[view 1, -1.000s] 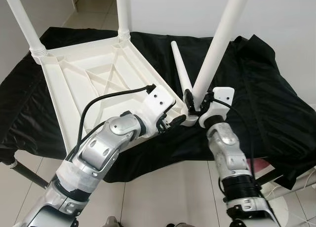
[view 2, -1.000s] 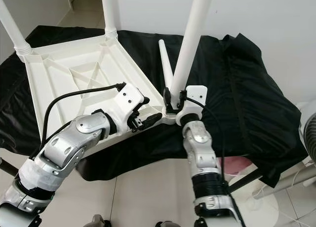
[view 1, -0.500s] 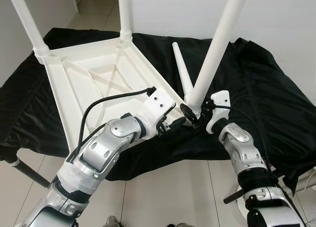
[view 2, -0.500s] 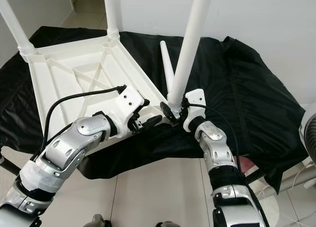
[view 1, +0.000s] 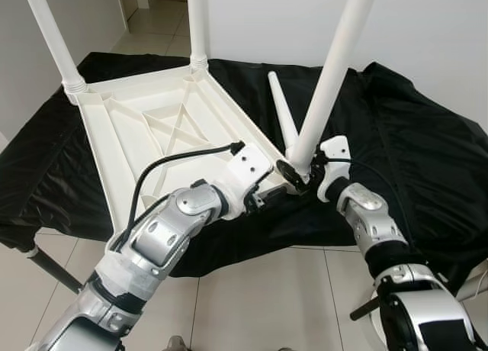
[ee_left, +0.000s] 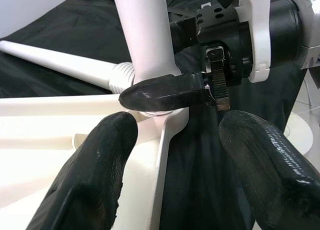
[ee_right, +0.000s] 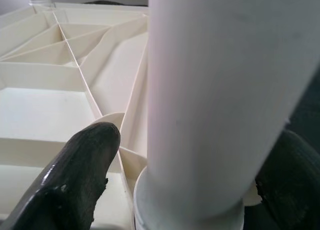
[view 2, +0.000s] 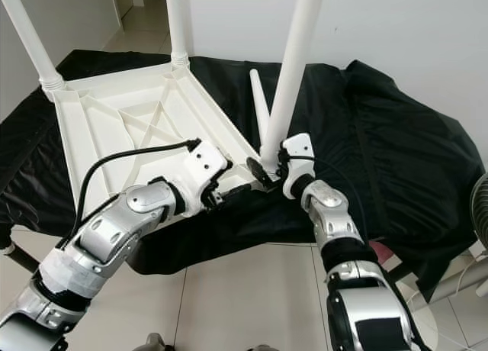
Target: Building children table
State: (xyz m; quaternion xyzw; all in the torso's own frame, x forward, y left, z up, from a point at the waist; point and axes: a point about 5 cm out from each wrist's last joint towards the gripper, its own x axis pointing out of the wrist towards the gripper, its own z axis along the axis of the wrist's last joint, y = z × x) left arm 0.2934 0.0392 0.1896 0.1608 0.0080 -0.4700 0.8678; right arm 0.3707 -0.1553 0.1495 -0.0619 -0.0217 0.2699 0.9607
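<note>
A white plastic table [view 1: 152,130] lies upside down on a black cloth [view 1: 412,122]. Two legs [view 1: 49,34] [view 1: 198,23] stand in its far corners. A third leg [view 1: 332,69] leans to the right at the near right corner, and my right gripper [view 1: 299,170] is open around its base. In the right wrist view that leg [ee_right: 215,90] sits between the fingers [ee_right: 80,160]. My left gripper [view 1: 273,191] is open at the same corner, its fingers [ee_left: 95,165] straddling the table's edge [ee_left: 165,140]. A fourth leg [view 1: 280,111] lies loose on the cloth behind.
The cloth-covered surface ends close in front of me, with tiled floor [view 1: 252,297] below. A white wall [view 1: 427,30] stands behind. A black stand leg [view 1: 46,267] slants at the lower left. A fan's edge [view 2: 480,206] shows at the right.
My right forearm has swung out to the right, so the gripper now reaches the leg's base from the side, open around it. The left arm has stayed put; the camera shifted slightly.
</note>
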